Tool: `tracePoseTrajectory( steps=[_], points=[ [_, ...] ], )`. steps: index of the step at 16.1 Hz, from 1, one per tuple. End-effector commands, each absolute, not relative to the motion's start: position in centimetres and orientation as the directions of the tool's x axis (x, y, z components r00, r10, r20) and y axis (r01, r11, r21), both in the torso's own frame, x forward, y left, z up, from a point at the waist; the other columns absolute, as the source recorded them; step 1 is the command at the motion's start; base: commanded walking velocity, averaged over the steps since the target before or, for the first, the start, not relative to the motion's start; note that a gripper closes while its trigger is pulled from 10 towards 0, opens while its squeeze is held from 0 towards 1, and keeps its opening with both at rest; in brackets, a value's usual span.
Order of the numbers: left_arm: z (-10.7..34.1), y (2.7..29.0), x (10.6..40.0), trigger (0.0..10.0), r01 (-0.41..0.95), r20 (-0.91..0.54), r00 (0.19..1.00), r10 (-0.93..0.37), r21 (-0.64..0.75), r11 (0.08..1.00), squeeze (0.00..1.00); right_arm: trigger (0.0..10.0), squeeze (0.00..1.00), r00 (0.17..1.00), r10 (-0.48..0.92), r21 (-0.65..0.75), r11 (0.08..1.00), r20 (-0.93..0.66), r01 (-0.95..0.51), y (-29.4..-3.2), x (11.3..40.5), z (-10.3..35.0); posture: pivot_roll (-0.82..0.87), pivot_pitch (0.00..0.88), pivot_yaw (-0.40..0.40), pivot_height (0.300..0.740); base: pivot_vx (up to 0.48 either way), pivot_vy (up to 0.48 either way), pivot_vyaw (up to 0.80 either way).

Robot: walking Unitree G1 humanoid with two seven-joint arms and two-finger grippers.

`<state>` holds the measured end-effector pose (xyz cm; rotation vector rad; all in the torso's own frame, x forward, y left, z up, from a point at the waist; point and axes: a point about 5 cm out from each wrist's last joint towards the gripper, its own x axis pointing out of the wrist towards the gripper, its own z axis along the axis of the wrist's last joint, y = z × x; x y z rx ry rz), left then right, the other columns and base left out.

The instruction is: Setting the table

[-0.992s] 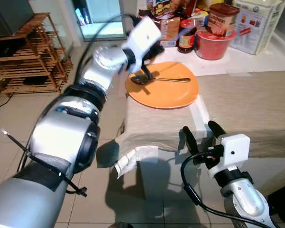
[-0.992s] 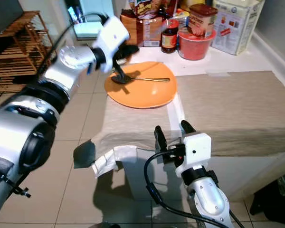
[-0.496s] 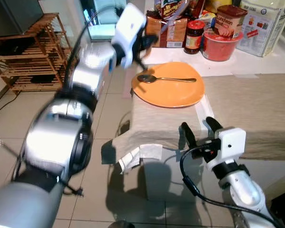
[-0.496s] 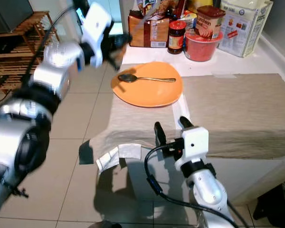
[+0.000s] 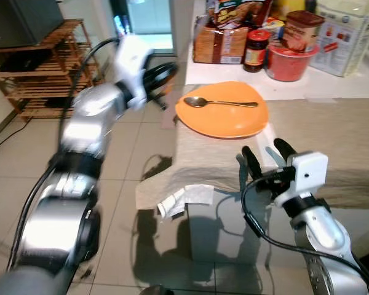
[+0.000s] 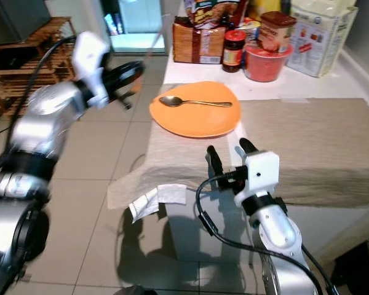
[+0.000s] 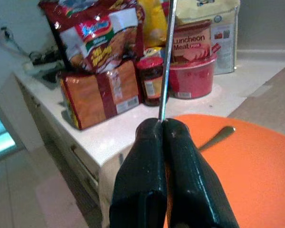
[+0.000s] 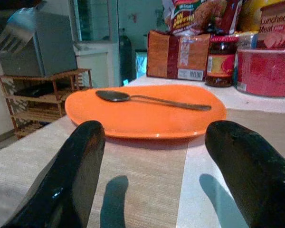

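Orange plate on the beige cloth carries a spoon. The left gripper is pinched on a thin metal fork beside the table; the right gripper hovers spread apart at the near edge.

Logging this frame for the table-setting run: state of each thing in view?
spoon: lying on the plate, bowl toward the left arm
orange plate: flat on the beige runner
left gripper: fingers shut, beside the table's edge
right gripper: fingers open, at the table's near edge
jar: upright, lid on
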<state>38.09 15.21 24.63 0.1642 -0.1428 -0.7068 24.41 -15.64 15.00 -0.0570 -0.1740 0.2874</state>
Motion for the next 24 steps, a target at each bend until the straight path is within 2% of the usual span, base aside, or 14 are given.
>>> tracePoseTrajectory(
  steps=[1, 3, 6, 9, 14, 18, 20, 23, 24],
  points=[
    [24.6, 16.0, 37.3, 0.0, 0.628, 0.072, 0.76, -0.645, 0.171, 0.759, 0.0, 10.0, 0.0, 0.937, 0.301, -0.065, 0.954, 0.177, -0.294, -15.7, 24.7, 15.2, 0.03, 0.0, 0.069, 0.74, 0.0, 0.0, 0.0],
    [23.9, 16.1, 36.5, 0.0, 0.639, 0.059, 0.756, -0.652, 0.147, 0.755, 0.0, 10.0, 0.0, 0.936, 0.301, -0.059, 0.954, 0.18, -0.295, -15.9, 24.8, 15.3, 0.03, 0.0, 0.063, 0.74, 0.0, 0.0, 0.0],
    [21.6, 15.6, 32.4, 0.0, 0.704, 0.028, 0.71, -0.704, 0.019, 0.71, 0.0, 10.0, 0.0, 0.928, 0.324, -0.036, 0.946, 0.185, -0.323, -16.0, 25.4, 15.7, 0.05, 0.0, 0.034, 0.74, 0.0, 0.0, 0.0],
    [21.2, 13.9, 29.8, 0.0, 0.761, 0.027, 0.649, -0.76, -0.036, 0.648, 0.0, 10.0, 0.0, 0.909, 0.373, 0.074, 0.917, 0.188, -0.392, -15.6, 26.3, 16.7, 0.06, 0.0, 0.024, 0.74, 0.0, 0.0, 0.0],
    [22.0, 12.2, 28.7, 0.0, 0.797, 0.042, 0.603, -0.797, -0.072, 0.6, 0.0, 10.0, 0.0, 0.859, 0.471, 0.211, 0.835, 0.202, -0.508, -14.9, 27.0, 17.8, 0.06, 0.0, 0.017, 0.74, 0.0, 0.0, 0.0],
    [20.9, 11.3, 27.7, 0.0, 0.823, 0.004, 0.559, -0.829, -0.126, 0.554, 0.0, 10.0, 0.0, 0.839, 0.508, 0.245, 0.803, 0.198, -0.544, -14.4, 27.3, 18.1, 0.06, 0.0, 0.018, 0.74, 0.0, 0.0, 0.0],
    [19.4, 11.8, 27.1, 0.0, 0.775, -0.029, 0.615, -0.788, -0.165, 0.61, 0.0, 10.0, 0.0, 0.842, 0.51, 0.227, 0.811, 0.175, -0.539, -14.6, 26.9, 17.9, 0.06, 0.0, 0.013, 0.74, 0.0, 0.0, 0.0],
    [18.5, 12.5, 27.4, 0.0, 0.666, -0.055, 0.737, -0.674, -0.11, 0.737, 0.0, 10.0, 0.0, 0.874, 0.473, 0.2, 0.85, 0.113, -0.487, -15.2, 26.3, 16.4, 0.07, 0.0, 0.007, 0.74, 0.0, 0.0, 0.0],
    [18.3, 12.7, 27.7, 0.0, 0.648, -0.056, 0.754, -0.654, -0.103, 0.755, 0.0, 10.0, 0.0, 0.876, 0.469, 0.203, 0.852, 0.11, -0.482, -15.1, 26.3, 16.2, 0.07, 0.0, 0.008, 0.74, 0.0, 0.0, 0.0]
  ],
)
